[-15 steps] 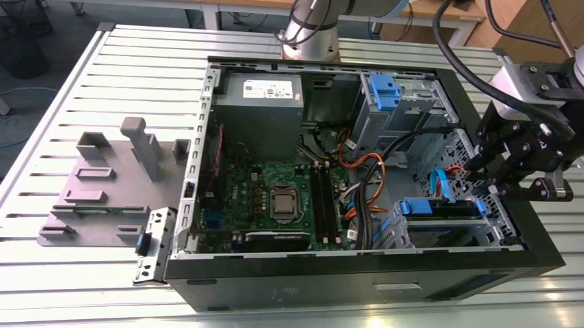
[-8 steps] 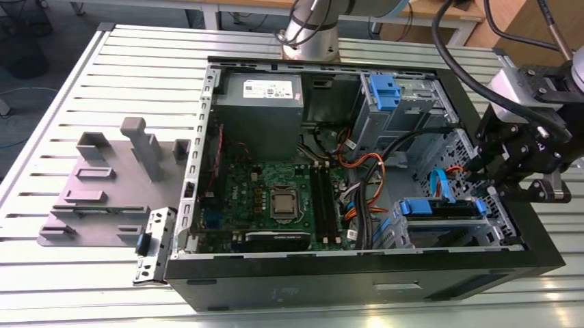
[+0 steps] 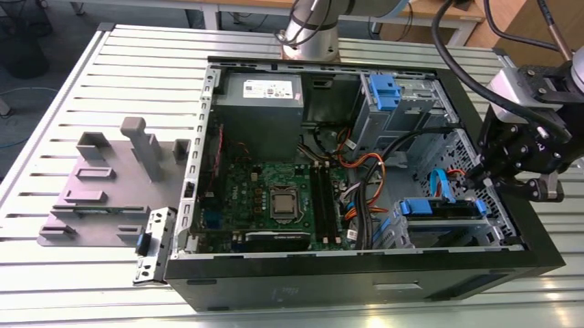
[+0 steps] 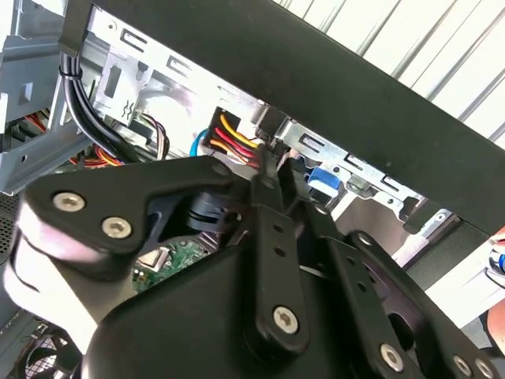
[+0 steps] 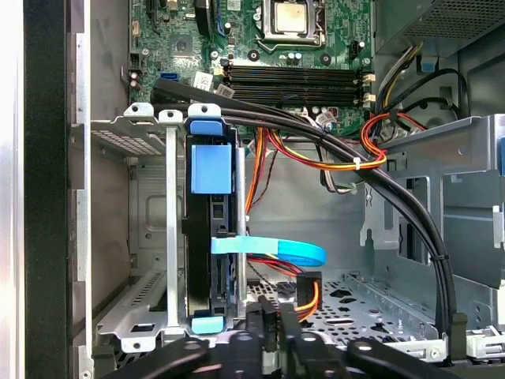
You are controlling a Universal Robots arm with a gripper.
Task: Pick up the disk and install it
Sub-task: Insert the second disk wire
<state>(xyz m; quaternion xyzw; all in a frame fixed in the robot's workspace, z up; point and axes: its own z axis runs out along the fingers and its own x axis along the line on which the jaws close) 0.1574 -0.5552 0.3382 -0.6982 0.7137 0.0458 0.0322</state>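
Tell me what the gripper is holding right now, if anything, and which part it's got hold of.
Nothing that can be seen. The gripper hangs by the case's edge, and the disk sits in its bay, edge-on with its blue bracket, apart from the gripper.

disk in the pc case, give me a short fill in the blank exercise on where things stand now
1. The disk sits on edge in a silver metal ____ inside the computer case.
2. The bracket around the disk is coloured ____.
3. The motherboard's processor socket has no ____ mounted over it.
4. In the exterior view the hand hangs at the case's ____ side.

Missing words: cage; blue; cooler; right
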